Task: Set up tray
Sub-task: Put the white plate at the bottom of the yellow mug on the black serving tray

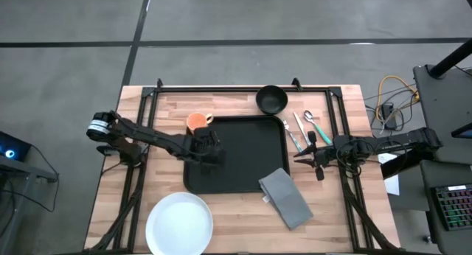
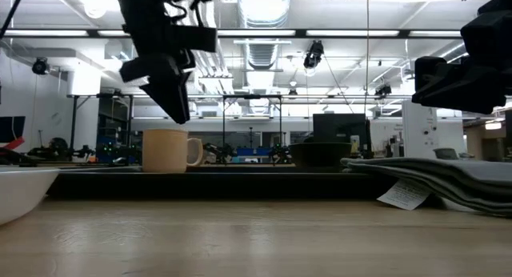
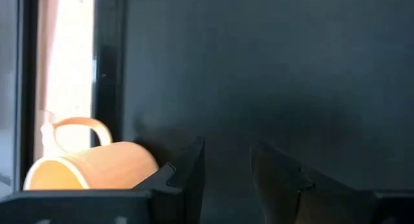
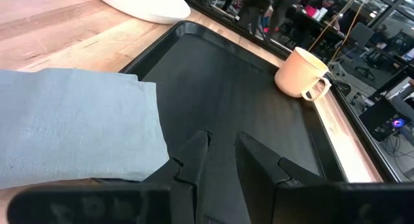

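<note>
The black tray [image 1: 243,159] lies flat in the middle of the wooden table. An orange cup [image 1: 198,121] stands upright at the tray's far left corner [image 4: 301,72]. My left gripper [image 1: 210,153] hangs over the left part of the tray, slanting down, open with nothing between its fingers [image 3: 226,179]. In the low view it [image 2: 178,105] is well above the tray floor. My right gripper [image 1: 306,155] waits by the tray's right edge, pointing across it, slightly open and empty [image 4: 223,159].
A grey folded napkin [image 1: 286,197] lies at the tray's near right corner, one end over the rim. A white plate [image 1: 179,222] sits near the front edge on the left. A black bowl [image 1: 271,99] and cutlery [image 1: 306,126] lie at the far right.
</note>
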`<control>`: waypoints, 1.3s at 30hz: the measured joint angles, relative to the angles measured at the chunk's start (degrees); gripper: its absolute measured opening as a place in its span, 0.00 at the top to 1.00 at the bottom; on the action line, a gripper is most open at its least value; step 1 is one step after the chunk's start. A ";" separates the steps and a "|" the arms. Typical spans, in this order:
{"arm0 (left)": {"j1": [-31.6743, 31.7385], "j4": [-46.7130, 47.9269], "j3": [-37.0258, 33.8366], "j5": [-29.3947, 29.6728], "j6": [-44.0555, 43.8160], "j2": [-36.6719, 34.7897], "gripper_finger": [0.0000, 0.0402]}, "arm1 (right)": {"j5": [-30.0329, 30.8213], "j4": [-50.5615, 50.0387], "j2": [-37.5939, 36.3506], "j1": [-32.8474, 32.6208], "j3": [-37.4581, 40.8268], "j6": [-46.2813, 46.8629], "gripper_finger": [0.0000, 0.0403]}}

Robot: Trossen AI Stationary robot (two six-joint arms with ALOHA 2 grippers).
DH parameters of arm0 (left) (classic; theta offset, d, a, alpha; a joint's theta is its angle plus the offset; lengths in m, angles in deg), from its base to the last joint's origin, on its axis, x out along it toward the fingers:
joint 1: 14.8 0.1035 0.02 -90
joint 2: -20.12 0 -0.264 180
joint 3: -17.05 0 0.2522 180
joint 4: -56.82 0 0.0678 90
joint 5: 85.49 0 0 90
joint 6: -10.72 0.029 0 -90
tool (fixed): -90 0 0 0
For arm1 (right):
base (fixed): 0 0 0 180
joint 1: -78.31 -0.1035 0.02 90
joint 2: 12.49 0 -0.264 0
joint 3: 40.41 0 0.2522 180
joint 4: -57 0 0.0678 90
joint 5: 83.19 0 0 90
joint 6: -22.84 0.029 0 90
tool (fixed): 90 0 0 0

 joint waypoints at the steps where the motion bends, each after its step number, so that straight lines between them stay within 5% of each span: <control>1: -0.89 0.01 0.00 0.00 -0.93 0.00 0.74 | 0.01 0.00 0.00 0.00 0.01 -0.04 0.83; 20: -16.94 -0.05 0.48 -0.81 -15.40 0.02 0.74 | 0.01 0.00 0.00 0.00 0.01 -0.07 0.83; 32: -19.26 -0.07 0.05 -7.01 -20.31 0.07 0.74 | 0.00 -0.01 -0.04 0.00 0.01 0.01 0.83; 39: -20.20 -0.08 -0.92 -15.75 -16.06 0.11 0.74 | 0.00 -0.02 -0.02 -0.02 0.01 -0.03 0.83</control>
